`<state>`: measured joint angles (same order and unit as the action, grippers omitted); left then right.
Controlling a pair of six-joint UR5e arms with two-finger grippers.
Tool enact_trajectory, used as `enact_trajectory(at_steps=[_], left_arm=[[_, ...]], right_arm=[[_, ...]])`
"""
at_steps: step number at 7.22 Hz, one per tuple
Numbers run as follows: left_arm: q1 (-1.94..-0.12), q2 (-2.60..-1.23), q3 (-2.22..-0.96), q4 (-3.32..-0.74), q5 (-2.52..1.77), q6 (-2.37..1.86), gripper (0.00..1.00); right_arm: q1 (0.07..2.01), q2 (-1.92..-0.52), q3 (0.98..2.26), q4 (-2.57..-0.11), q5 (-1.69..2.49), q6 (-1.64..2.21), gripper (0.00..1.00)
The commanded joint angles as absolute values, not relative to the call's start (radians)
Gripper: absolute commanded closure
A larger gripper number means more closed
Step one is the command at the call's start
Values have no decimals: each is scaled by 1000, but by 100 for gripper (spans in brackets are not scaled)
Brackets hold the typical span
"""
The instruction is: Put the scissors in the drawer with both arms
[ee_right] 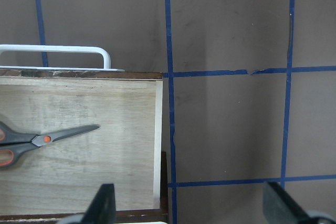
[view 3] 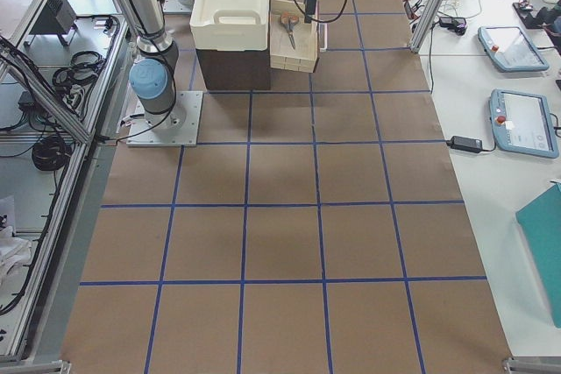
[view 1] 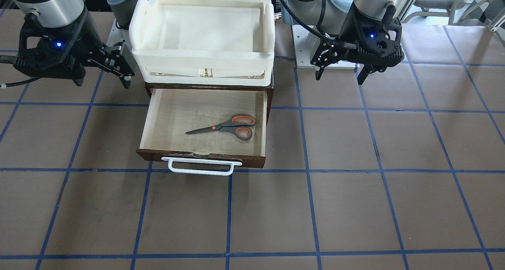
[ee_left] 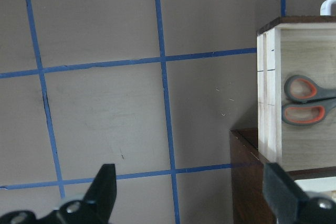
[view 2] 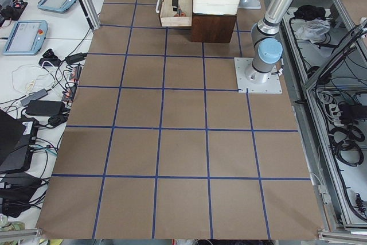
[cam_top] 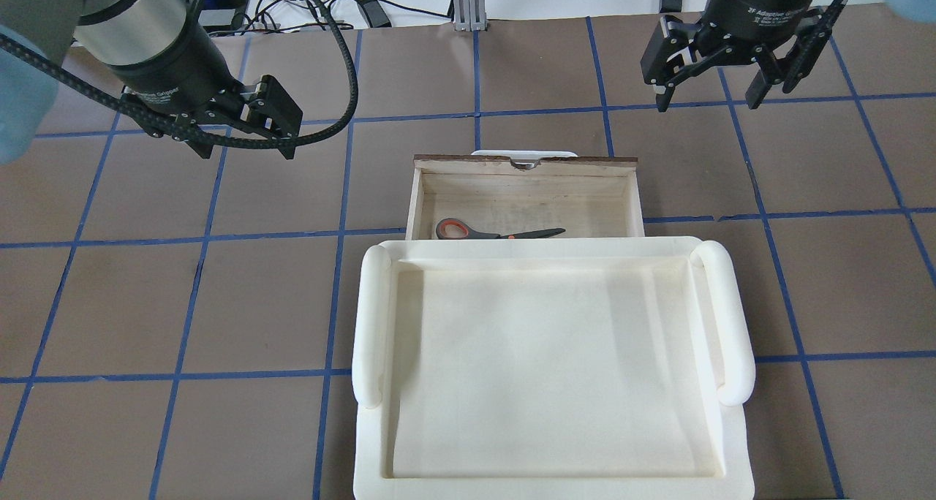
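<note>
The scissors [view 1: 227, 127] lie flat inside the open drawer [view 1: 205, 156], handles toward my left side; they also show in the overhead view [cam_top: 504, 234] and in both wrist views [ee_left: 321, 98] [ee_right: 44, 139]. The drawer [cam_top: 526, 165] is pulled out of its dark wooden box [view 1: 270, 100], its white bar handle [view 1: 201, 168] facing away from me. My left gripper [view 1: 339, 76] [cam_top: 245, 149] [ee_left: 191, 187] is open and empty, hovering left of the drawer. My right gripper [view 1: 102, 80] [cam_top: 709, 101] [ee_right: 191, 200] is open and empty, hovering to the right of the drawer.
A cream-white plastic tray [view 1: 201, 60] [cam_top: 373, 317] sits on top of the dark box and hides the back of the drawer from overhead. The brown table top [view 1: 355, 207] carries a grid of blue tape lines.
</note>
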<state>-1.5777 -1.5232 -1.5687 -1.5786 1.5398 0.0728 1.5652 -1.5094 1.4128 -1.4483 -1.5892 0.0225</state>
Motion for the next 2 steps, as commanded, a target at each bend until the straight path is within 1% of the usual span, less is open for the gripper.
enact_trajectory(at_steps=[1,2], left_arm=[[-1577,-1523,-1569,-1578,1539,80,0],[-1577,-1523,-1569,-1578,1537,81,0]], right_arm=[[1565,-1509,1413,-1450,-1592,21,0],[1565,-1509,1413,-1451,-1594,20,0]])
